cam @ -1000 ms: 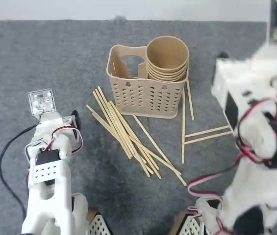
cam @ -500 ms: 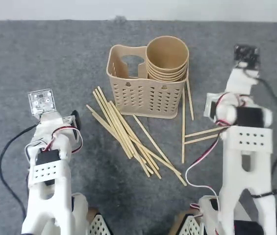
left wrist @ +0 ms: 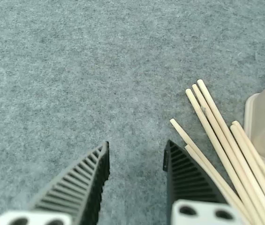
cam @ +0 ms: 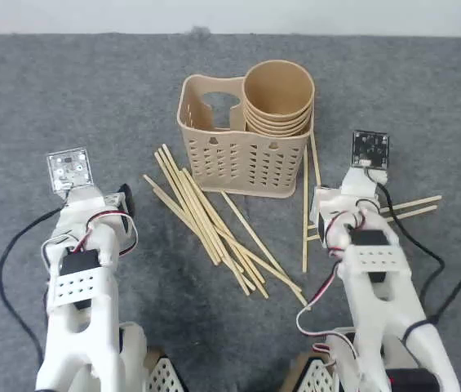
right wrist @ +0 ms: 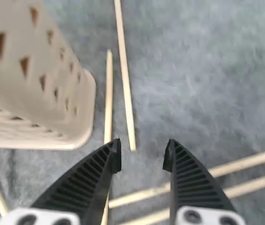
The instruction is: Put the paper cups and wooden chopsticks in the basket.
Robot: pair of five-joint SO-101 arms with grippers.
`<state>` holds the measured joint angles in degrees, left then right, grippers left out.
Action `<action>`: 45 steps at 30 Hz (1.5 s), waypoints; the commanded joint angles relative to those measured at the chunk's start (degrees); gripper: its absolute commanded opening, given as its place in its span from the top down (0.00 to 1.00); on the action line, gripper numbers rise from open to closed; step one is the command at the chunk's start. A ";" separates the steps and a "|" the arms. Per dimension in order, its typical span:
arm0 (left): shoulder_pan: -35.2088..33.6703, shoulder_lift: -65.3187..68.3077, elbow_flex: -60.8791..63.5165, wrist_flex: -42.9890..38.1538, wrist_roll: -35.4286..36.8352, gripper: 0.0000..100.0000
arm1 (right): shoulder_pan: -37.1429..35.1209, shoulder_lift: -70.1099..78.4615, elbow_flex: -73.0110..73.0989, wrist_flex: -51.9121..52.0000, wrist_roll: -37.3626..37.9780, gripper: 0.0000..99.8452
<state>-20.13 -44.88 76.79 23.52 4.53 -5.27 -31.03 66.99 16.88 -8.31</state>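
We log the left gripper (left wrist: 137, 145) part open and empty over grey carpet (left wrist: 76, 70), left of the chopstick pile (cam: 201, 216). The right gripper (right wrist: 143, 143) is likewise open and empty above loose chopsticks (right wrist: 124, 70), right of the basket (cam: 242, 163) holding the stacked paper cups (cam: 277, 90).

The beige slotted plastic basket (cam: 242, 163) carries rows of small cut-outs. The stacked round paper cups (cam: 277, 90) are tan-brown, the thin wooden chopsticks (cam: 201, 220) are pale yellow, and the felt-covered desk (cam: 67, 90) is speckled grey. The ribbed plastic fingers (left wrist: 85, 185) are black.
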 commanded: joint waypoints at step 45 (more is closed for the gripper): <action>-1.23 -1.76 -0.57 1.58 0.44 0.82 | -1.63 30.11 -21.54 -1.71 6.68 0.96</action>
<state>-21.10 -44.88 76.79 24.84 4.53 -6.51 -0.44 49.14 14.24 -3.56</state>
